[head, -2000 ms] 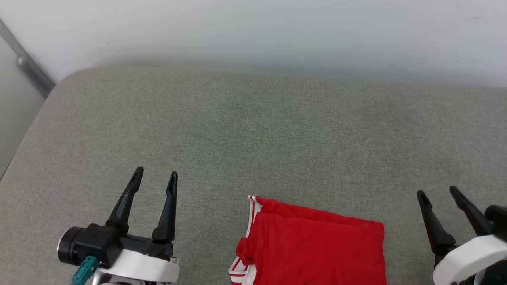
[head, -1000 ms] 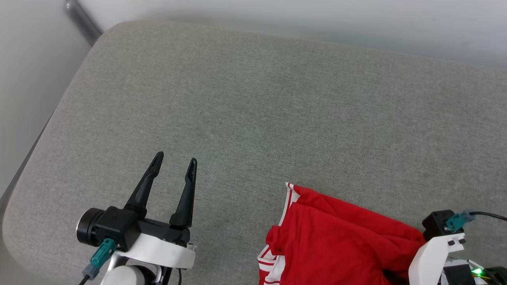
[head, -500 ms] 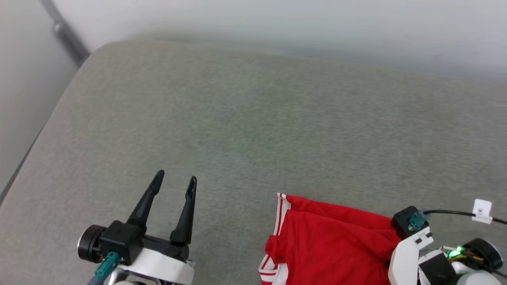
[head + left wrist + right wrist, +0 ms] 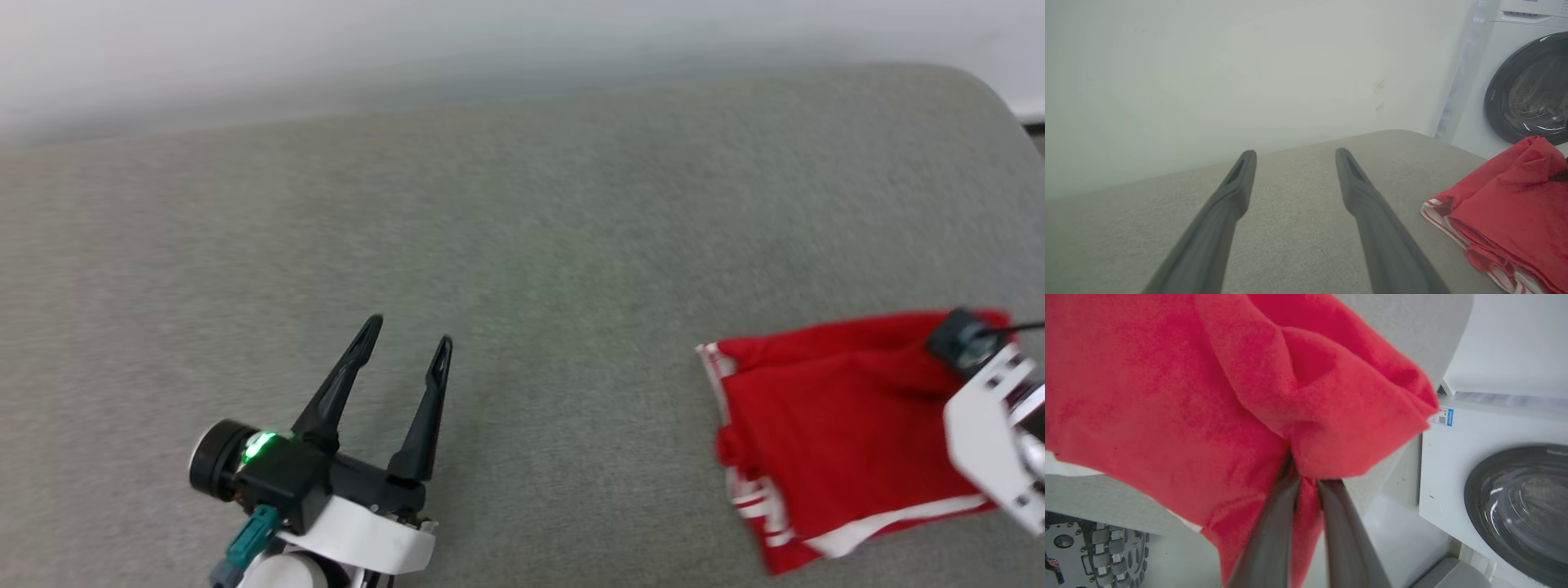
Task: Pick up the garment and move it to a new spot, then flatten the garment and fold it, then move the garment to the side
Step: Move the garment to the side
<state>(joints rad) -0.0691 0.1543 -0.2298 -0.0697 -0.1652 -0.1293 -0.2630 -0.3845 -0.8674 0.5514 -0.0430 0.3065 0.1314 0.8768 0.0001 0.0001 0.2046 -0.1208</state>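
Red cloth is pinched between the two dark fingers of the right gripper (image 4: pixel 1308 479), which stand almost together, their tips buried in a bunched corner of the garment (image 4: pixel 1167 396). That corner is drawn up into a peak, and creases run from it across the cloth. The rest of the garment lies as a folded bundle on the grey upholstered surface (image 4: pixel 522 245), close to its right end and its near edge. In the head view the bundle's left edge carries red-and-white striped trim, and a white band runs along its lower edge. The lettering and number are hidden from view.

The left gripper (image 4: pixel 410 329) is over bare upholstery, well apart from the garment, with its fingers spread wide and nothing between them.

There is one garment, two grippers and one washing machine (image 4: pixel 1527 90).

The surface has a rounded far right corner. A pale wall (image 4: pixel 1208 81) runs along its far edge, and the white washing machine with its dark round door stands past its right end. In the right wrist view the pinched cloth reaches past the surface's edge. A broad stretch of bare upholstery lies between the two grippers and beyond the left one.
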